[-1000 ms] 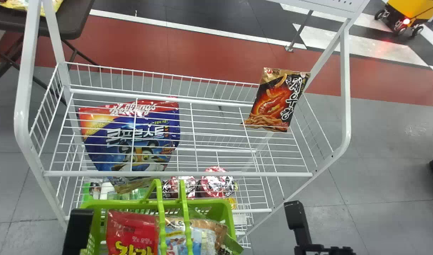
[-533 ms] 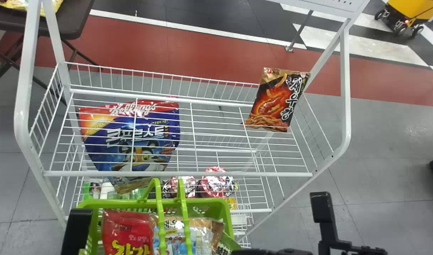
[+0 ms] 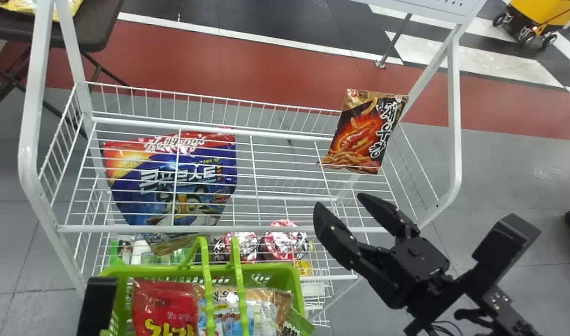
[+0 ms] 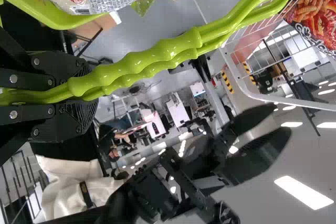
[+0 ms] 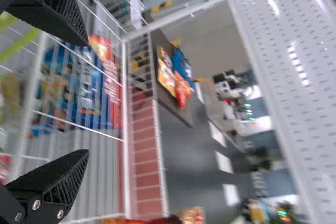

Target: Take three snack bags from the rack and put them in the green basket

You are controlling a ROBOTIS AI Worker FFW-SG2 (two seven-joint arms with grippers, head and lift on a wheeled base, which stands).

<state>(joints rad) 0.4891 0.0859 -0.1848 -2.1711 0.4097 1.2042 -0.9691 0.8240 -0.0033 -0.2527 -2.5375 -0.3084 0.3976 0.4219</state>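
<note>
A dark snack bag (image 3: pixel 363 135) sits tilted on the rack (image 3: pixel 126 228), others (image 3: pixel 163 303) in the green basket (image 3: pixel 275 268).

You have before you a white wire rack (image 3: pixel 455 116), and on its upper shelf (image 3: pixel 233 229) one snack bag (image 3: pixel 364 130) rests near the right end. Below, through the wires, you see a blue-red bag (image 3: pixel 173 182) and round foil-topped cups (image 3: pixel 285 242).

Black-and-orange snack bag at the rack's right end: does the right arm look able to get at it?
Probably yes. The right tool is open and empty over the rack's front rail, and no other item stands between it and the snack bag.
</note>
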